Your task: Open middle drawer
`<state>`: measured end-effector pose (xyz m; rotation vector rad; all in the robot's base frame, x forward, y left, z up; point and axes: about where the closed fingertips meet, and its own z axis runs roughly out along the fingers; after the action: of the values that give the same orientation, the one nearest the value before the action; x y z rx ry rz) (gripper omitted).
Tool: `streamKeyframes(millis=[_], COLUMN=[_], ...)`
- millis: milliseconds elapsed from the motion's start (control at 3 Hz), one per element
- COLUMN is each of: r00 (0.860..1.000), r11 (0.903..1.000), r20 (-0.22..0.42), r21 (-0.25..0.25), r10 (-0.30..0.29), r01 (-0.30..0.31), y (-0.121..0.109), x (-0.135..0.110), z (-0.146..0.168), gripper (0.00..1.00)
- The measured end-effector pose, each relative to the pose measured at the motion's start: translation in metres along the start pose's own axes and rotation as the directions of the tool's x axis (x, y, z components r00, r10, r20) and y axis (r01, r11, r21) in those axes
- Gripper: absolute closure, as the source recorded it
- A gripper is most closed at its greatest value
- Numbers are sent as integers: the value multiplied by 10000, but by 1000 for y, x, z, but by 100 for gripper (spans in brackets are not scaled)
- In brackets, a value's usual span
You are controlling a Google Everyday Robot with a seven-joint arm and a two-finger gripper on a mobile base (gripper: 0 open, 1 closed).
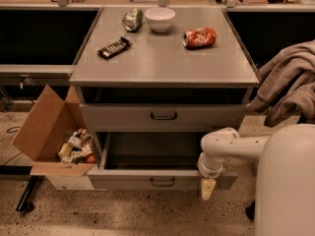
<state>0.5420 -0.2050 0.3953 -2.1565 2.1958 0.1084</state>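
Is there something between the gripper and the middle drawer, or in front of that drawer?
Nothing visible. The gripper hangs at the middle drawer, right of its handle. The cardboard box stands at its left side, not in front.

You'll find the middle drawer (125, 181) standing open, drawn well out toward you. It's wide, grey metal and level, with a flat front and a small dark loop handle (162, 182) at centre. The gripper (207, 189) hangs pointing down against the front's right end.
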Motion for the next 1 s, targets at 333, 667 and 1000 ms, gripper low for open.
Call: streamKeyframes(millis=[333, 667, 1000], r00=[10000, 9990, 9977], r11=[9999, 9983, 9959], r20=[-32, -192, -342], r21=[-77, -412, -711], r10=[-78, -414, -591], r01=[77, 406, 566], y=[5, 26, 45], x=[-1, -4, -4], z=[0, -2, -8], gripper=[0, 0, 9])
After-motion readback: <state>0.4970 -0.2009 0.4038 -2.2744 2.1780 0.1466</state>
